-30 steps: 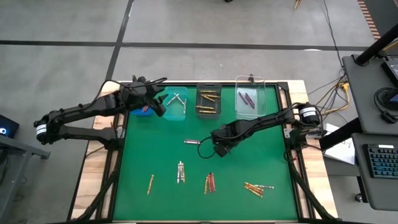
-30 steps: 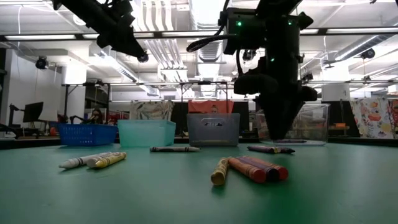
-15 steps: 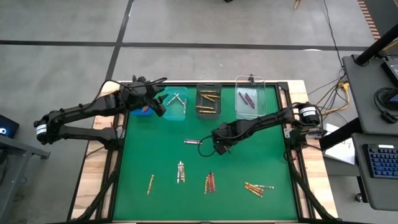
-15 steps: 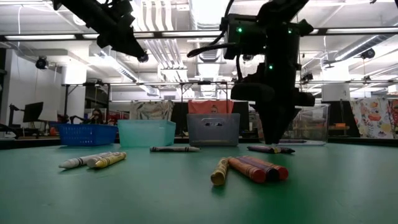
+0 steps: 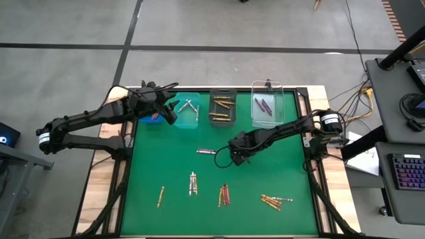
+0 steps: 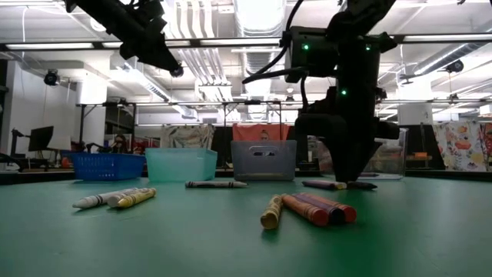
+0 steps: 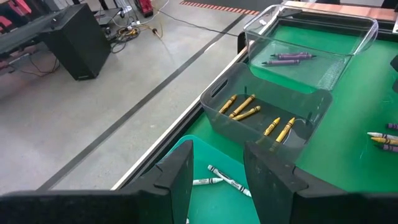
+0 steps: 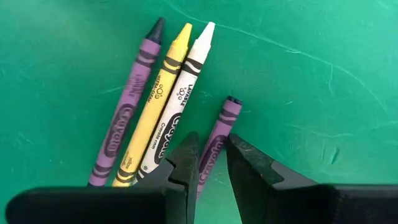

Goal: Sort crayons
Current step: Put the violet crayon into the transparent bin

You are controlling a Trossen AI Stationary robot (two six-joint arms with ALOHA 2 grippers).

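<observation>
One purple crayon (image 8: 214, 146) lies mid-table, its length running straight in between the right gripper's (image 8: 210, 163) part-open fingers (nothing gripped yet); the left gripper (image 7: 217, 171) waits, open, far left

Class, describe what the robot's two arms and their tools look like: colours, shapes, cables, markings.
Both arms are dark, slender and jointed. Each has a white band near its base: left arm, right arm. Black cables loop along them. The right tool has two flat, dark, wedge-shaped fingers; the left tool looks alike. Green indicator lights glow on the right arm.
</observation>
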